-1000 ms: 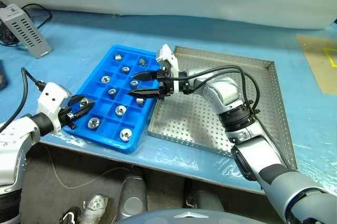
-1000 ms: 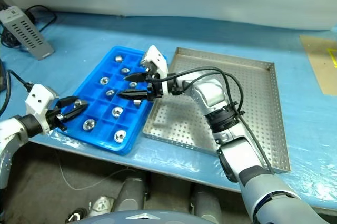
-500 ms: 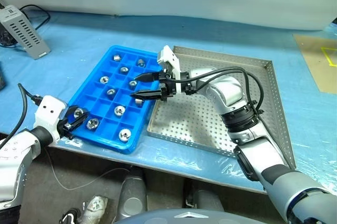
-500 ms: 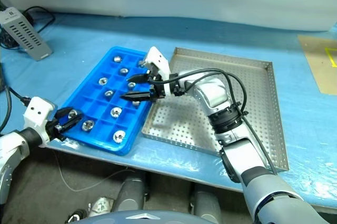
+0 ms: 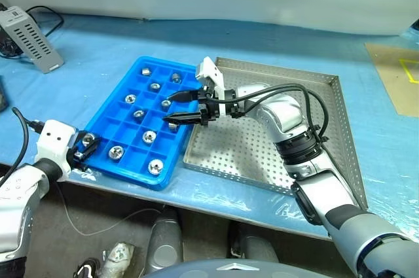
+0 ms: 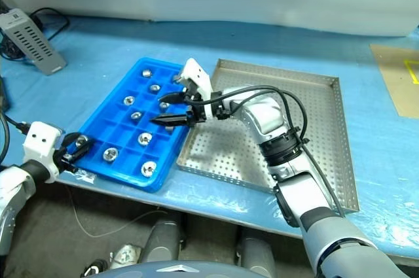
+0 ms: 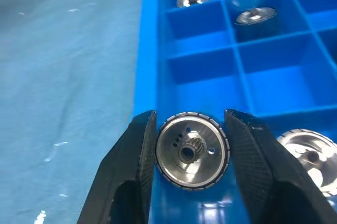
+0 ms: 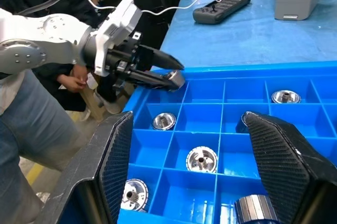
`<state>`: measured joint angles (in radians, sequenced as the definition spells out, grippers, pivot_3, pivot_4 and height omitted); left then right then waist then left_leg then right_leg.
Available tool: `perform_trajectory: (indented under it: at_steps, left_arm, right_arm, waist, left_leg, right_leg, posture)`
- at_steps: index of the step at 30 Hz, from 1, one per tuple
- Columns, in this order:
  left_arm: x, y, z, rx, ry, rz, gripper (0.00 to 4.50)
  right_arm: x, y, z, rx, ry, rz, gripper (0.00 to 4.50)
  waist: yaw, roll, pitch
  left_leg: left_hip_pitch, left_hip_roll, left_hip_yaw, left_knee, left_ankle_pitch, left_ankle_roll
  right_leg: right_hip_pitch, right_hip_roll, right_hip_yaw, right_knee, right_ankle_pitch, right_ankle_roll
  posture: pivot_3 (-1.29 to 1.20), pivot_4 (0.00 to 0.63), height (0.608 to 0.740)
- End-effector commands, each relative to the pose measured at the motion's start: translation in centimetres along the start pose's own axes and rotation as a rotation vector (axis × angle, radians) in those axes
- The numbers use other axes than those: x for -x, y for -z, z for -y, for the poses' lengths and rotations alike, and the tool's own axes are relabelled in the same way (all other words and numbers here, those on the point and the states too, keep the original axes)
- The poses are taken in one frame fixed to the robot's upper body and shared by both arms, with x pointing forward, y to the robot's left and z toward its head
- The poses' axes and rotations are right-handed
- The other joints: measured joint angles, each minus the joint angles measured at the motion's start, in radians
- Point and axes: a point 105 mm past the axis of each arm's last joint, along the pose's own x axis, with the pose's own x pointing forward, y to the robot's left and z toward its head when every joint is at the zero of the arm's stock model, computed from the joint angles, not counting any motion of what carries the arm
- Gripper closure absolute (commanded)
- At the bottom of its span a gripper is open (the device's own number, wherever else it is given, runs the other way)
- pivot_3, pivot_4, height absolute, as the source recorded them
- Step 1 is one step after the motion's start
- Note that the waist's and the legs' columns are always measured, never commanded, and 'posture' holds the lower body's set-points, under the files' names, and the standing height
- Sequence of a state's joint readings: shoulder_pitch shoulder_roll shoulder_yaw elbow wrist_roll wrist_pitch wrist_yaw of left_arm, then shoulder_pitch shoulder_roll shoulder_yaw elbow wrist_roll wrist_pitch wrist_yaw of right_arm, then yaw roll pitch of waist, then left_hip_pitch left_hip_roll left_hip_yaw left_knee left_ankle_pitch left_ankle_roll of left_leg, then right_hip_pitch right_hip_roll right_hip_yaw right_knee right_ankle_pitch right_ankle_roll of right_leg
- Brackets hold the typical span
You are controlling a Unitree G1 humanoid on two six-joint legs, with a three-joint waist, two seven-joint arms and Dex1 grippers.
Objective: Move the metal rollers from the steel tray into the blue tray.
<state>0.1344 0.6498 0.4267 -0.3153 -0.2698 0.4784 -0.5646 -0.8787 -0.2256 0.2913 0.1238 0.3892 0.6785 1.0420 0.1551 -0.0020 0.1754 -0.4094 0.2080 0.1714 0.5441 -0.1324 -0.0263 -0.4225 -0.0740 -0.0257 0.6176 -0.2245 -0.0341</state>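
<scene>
Left gripper (image 7: pixel 189 153), jaws clamped on a metal roller (image 7: pixel 191 150), hangs at the blue tray's (image 5: pixel 111 111) near-left corner; right gripper (image 5: pixel 171 107), jaws apart, hovers over its right edge.

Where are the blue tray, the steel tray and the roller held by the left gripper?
blue tray (image 5: pixel 115 103): left eye view, outer left rim.
steel tray (image 5: pixel 314 127): left eye view, bare perforated floor.
held roller (image 7: pixel 192 150): left wrist view, its round face, between the shut jaws.

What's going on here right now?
The left gripper is shut on a metal roller at the near-left corner of the blue tray. The right gripper hangs open and empty over the tray's right side. About nine rollers already sit in compartments, and the steel tray looks emptied.
</scene>
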Motion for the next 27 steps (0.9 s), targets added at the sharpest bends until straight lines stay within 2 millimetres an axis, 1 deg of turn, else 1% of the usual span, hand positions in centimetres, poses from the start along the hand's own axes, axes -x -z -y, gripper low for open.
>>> perform_trajectory:
  at_steps: [1, 2, 4, 8, 12, 16, 17, 18, 19, 20, 21, 22, 24, 27]
  left_arm:
    - [-0.8, -2.5, -1.0, -0.027, -0.048, 0.092, 2.4]
    - [-1.1, -2.9, -0.9, -0.022, -0.044, 0.107, 2.4]
    - [-2.0, -3.3, -0.1, -0.022, -0.009, 0.121, 2.4]
    - [-3.2, -3.2, 0.4, -0.024, 0.01, 0.114, 2.4]
    - [-3.4, -2.7, 0.8, -0.018, 0.036, 0.098, 2.4]
    - [-3.4, -2.5, 0.3, -0.022, 0.011, 0.091, 2.4]
    - [-3.4, -2.8, 0.2, -0.026, 0.009, 0.098, 2.4]
    - [-3.3, -3.2, 0.2, -0.029, 0.013, 0.111, 2.4]
    - [-3.3, -4.0, 0.4, -0.024, 0.025, 0.138, 2.4]
    - [-3.3, -4.9, 0.7, -0.019, 0.041, 0.171, 2.4]
    - [-3.1, -6.3, 1.4, 0.002, 0.076, 0.22, 2.4]
    - [-2.9, -7.4, 2.1, 0.028, 0.117, 0.262, 2.4]
    - [-2.3, -9.6, 4.4, 0.059, 0.237, 0.327, 2.4]
    - [-2.1, -11.4, 6.9, 0.058, 0.348, 0.365, 2.4]
  right_arm:
    - [-0.2, -0.7, -0.3, 0.034, -0.01, 0.02, 0.94]
    - [-0.2, -0.7, -0.3, 0.035, -0.009, 0.021, 0.94]
    - [-0.2, -0.7, -0.2, 0.032, -0.001, 0.023, 0.94]
    - [-0.1, -0.6, 0.0, 0.025, 0.017, 0.027, 0.94]
    - [0.3, -0.5, 0.0, 0.023, 0.038, 0.026, 0.94]
    - [0.6, -0.4, 0.2, 0.017, 0.052, 0.025, 0.94]
    - [0.6, -0.4, 0.2, 0.015, 0.054, 0.025, 0.94]
    - [0.6, -0.3, 0.2, 0.014, 0.055, 0.025, 0.94]
    - [0.6, -0.3, 0.2, 0.013, 0.057, 0.024, 0.94]
    - [0.6, -0.2, 0.2, 0.012, 0.058, 0.023, 0.94]
    - [0.6, -0.2, 0.3, 0.012, 0.059, 0.023, 0.94]
    - [0.5, -0.2, 0.3, 0.012, 0.059, 0.023, 0.94]
    - [0.6, -0.2, 0.3, 0.013, 0.061, 0.025, 0.94]
    - [0.7, -0.1, 0.5, 0.014, 0.071, 0.024, 0.94]
  waist:
    - [0.002, 0.0, 0.0]
    - [0.002, 0.0, 0.0]
    - [0.0, 0.0, 0.0]
    - [-0.003, -0.001, 0.0]
    - [-0.004, -0.001, -0.001]
    - [-0.004, -0.001, -0.001]
    - [-0.004, -0.001, -0.001]
    - [-0.004, -0.001, -0.001]
    - [-0.004, -0.001, -0.001]
    - [-0.004, -0.001, -0.001]
    - [-0.004, -0.001, -0.001]
    - [-0.002, -0.001, -0.001]
    - [0.0, -0.001, -0.001]
    - [-0.004, -0.001, -0.001]
  left_leg:
    - [0.0, 0.0, 0.0, 0.001, 0.0, 0.0]
    - [0.0, 0.0, 0.0, 0.001, 0.0, 0.0]
    - [0.001, 0.0, 0.0, 0.002, 0.0, -0.001]
    - [0.002, 0.0, 0.0, 0.002, 0.001, -0.001]
    - [0.002, 0.0, 0.0, 0.002, 0.001, -0.001]
    - [0.002, 0.0, 0.0, 0.002, 0.001, -0.001]
    - [0.002, 0.0, 0.0, 0.002, 0.001, -0.001]
    - [0.002, 0.0, 0.0, 0.002, 0.001, -0.001]
    - [0.002, 0.0, 0.0, 0.002, 0.001, -0.001]
    - [0.002, 0.0, 0.0, 0.002, 0.001, -0.001]
    - [0.002, 0.0, 0.0, 0.002, 0.001, -0.002]
    - [0.002, 0.0, 0.0, 0.002, 0.001, -0.002]
    - [0.002, 0.0, 0.0, 0.003, 0.002, -0.003]
    - [0.001, -0.001, 0.0, 0.004, 0.002, -0.004]
  right_leg:
    - [0.0, 0.0, 0.0, 0.001, 0.0, 0.0]
    - [0.0, 0.0, 0.0, 0.002, 0.0, 0.0]
    - [0.0, 0.0, 0.001, 0.004, 0.0, 0.0]
    - [0.0, 0.0, 0.001, 0.005, 0.0, 0.0]
    - [0.0, 0.0, 0.001, 0.005, 0.0, 0.0]
    - [0.0, 0.0, 0.001, 0.005, 0.0, 0.0]
    - [0.0, 0.0, 0.001, 0.005, 0.0, 0.0]
    - [0.0, 0.0, 0.001, 0.005, 0.0, 0.0]
    - [0.0, 0.0, 0.001, 0.005, 0.0, 0.0]
    - [0.0, 0.0, 0.001, 0.006, 0.0, 0.0]
    - [0.0, 0.0, 0.001, 0.006, 0.0, 0.0]
    - [0.0, 0.0, 0.001, 0.006, 0.0, 0.0]
    - [0.0, 0.0, 0.001, 0.006, 0.0, 0.0]
    - [0.001, -0.001, 0.001, 0.006, 0.0, 0.0]
  posture:
    - [0.27, 0.15, 0.74]
    - [0.27, 0.15, 0.74]
    - [0.26, 0.15, 0.74]
    - [0.24, 0.15, 0.74]
    - [0.24, 0.15, 0.74]
    - [0.21, 0.15, 0.74]
    - [0.21, 0.15, 0.74]
    - [0.21, 0.15, 0.74]
    - [0.21, 0.15, 0.74]
    - [0.21, 0.15, 0.74]
    - [0.21, 0.15, 0.74]
    - [0.21, 0.15, 0.74]
    - [0.21, 0.15, 0.74]
    - [0.21, 0.15, 0.74]
